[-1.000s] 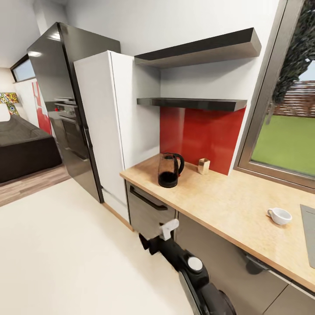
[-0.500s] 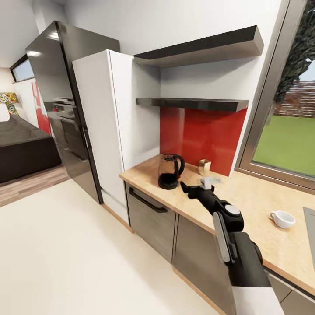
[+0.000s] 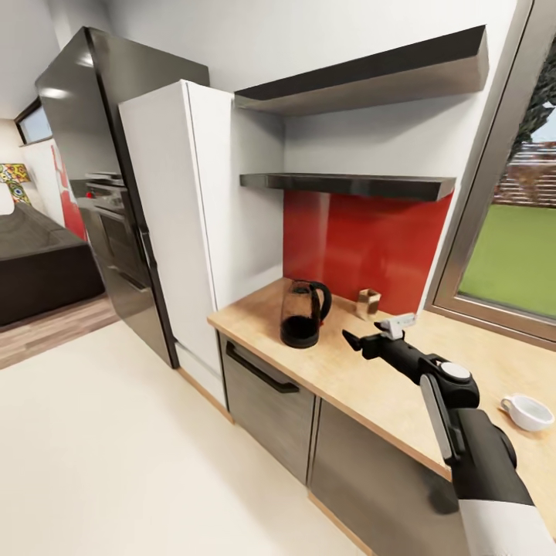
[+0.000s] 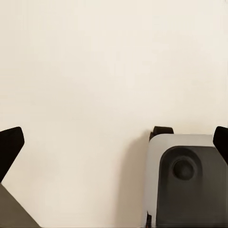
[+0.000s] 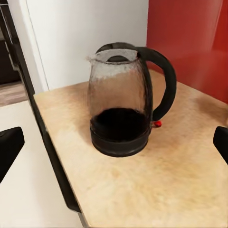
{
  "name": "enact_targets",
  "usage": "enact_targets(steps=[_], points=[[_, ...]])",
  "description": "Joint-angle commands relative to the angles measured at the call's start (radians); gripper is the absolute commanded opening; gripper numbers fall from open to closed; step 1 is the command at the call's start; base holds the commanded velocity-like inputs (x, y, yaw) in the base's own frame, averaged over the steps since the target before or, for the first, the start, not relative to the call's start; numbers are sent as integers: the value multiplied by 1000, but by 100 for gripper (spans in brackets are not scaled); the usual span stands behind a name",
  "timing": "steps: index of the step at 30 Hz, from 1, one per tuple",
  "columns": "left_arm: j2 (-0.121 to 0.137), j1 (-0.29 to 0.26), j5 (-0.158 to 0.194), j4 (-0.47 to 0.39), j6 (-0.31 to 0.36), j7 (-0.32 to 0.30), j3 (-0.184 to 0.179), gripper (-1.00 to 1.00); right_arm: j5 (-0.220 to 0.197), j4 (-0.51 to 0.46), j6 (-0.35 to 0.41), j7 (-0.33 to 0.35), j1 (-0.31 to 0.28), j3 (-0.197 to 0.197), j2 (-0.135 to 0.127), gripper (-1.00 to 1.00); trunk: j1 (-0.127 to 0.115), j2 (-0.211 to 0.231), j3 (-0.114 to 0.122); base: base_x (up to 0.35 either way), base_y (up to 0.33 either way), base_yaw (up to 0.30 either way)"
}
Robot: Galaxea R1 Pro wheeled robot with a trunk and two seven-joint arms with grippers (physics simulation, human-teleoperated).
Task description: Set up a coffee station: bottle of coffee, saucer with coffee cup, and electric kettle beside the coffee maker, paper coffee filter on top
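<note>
The counter [image 3: 371,378] is carrying the electric kettle [image 3: 303,313] upright near its fridge-side end, below the kitchen shelf [image 3: 347,184]. The right gripper [image 3: 363,338] is hovering just beside the kettle — fingers spread wide, holding nothing. The coffee cup [image 3: 529,411] is sitting well apart. The left gripper [image 4: 114,142] is hanging over bare floor — fingers parted.

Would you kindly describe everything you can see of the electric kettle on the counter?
The electric kettle is a rounded clear-glass jug with a dark fill low in its belly, a black base, a black lid and a black loop handle with a small red tab at its foot. It stands upright on the light wood-look kitchen countertop, near the end by the tall white cabinet, in front of the red backsplash. Nothing touches it; the right gripper is open, pointed at it and apart from it.
</note>
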Motion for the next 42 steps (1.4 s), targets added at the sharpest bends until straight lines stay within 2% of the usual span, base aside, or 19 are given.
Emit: enact_targets(steps=[1, 9, 19, 23, 28, 32, 42], points=[[0, -1, -10, 6, -4, -4, 9, 100, 3, 4, 6, 6, -1, -3, 0, 100, 1, -2, -2, 334, 2, 0], [0, -1, -10, 14, -4, -4, 9, 100, 5, 84, 5, 6, -1, -7, 0, 100, 1, -2, -2, 312, 0, 0], [1, -1, -10, 16, -5, -4, 9, 100, 5, 203, 0, 2, -1, -10, 0, 100, 1, -2, -2, 86, 0, 0], [1, -1, -12, 17, -5, -4, 9, 100, 6, 211, 0, -5, -1, -33, 0, 100, 1, -2, -2, 247, 0, 0], [1, -1, -15, 17, -5, -4, 9, 100, 6, 214, -1, -68, -1, -70, 0, 100, 1, -2, -2, 70, 0, 0], [2, 8, -15, 16, -5, -5, 9, 100, 6, 215, -2, -92, -1, -74, 0, 100, 1, -2, -2, 33, 0, 0], [5, 11, -21, 16, -5, -7, 9, 100, 6, 216, -1, -97, -1, -74, 2, 100, 1, -2, -2, 167, 105, 0]])
